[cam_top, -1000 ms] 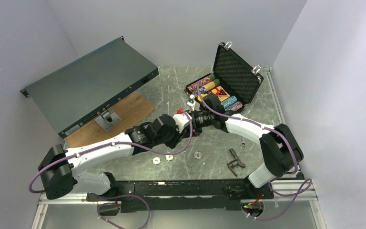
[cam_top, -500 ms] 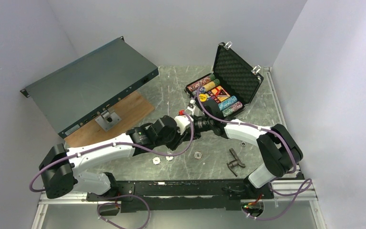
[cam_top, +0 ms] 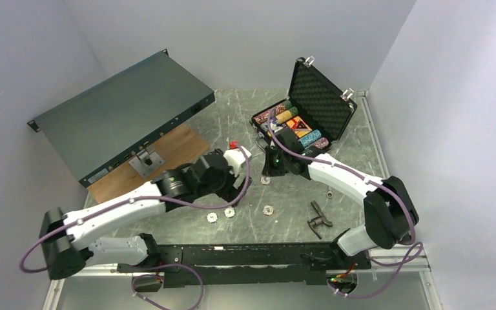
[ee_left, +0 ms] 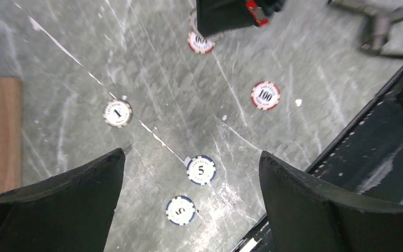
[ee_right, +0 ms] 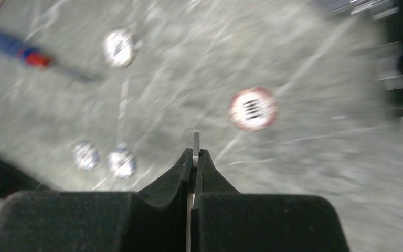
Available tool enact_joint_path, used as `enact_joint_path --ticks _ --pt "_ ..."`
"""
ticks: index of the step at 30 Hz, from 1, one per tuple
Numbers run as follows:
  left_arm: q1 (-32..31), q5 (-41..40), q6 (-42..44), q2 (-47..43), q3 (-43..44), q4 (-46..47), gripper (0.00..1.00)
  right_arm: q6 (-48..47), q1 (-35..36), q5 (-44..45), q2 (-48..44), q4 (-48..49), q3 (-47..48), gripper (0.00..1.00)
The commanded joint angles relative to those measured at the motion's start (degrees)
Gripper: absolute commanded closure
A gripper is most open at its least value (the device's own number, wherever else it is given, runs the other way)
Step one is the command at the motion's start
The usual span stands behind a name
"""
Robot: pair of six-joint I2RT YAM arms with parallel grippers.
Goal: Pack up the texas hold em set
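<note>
The right hand [ee_right: 195,156] is pinched narrow on an edge-on chip [ee_right: 195,138], apparently bound for the open briefcase [cam_top: 318,98] at one o'clock, while the left hand [ee_left: 191,157] hangs wide above loose chips [ee_left: 200,169] on the worktop [ee_left: 152,68].

Robot lab cell: bare white walls [cam_top: 245,39], marble-patterned table [cam_top: 297,194] w/ rackmount chassis [cam_top: 123,116].

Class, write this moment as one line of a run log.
left tool open, empty, over loose chips on table | right tool shut on thin white piece, likely a chip | case open, lid up
</note>
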Motion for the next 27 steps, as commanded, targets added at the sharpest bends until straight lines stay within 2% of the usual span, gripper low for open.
enact_joint_path --ticks 1,5,9,12,15,27 --pt "0.56 -1.85 1.27 -8.86 7.09 -6.17 0.01 -8.6 -0.62 29.01 -1.12 -9.5 7.4 1.0" --pt "0.83 -5.55 5.08 -12.72 12.01 -10.74 0.01 -13.97 -2.09 40.6 5.03 -14.07 16.43 1.0" --pt "0.87 -9.66 9.07 -17.77 8.99 -7.98 0.01 -19.35 -3.7 44.58 10.95 -14.45 22.18 1.0" --pt "0.87 -10.98 9.27 -21.87 3.65 -4.62 0.01 -22.9 -4.59 44.33 15.02 -14.32 25.14 1.0" --pt "0.87 -10.57 9.27 -25.22 0.45 -2.46 0.01 -25.42 -5.88 40.34 18.71 -16.14 27.87 1.0" --pt "0.86 -9.68 9.23 -25.24 0.44 -3.87 0.01 -31.48 -7.64 30.35 23.42 -17.69 30.04 1.0"
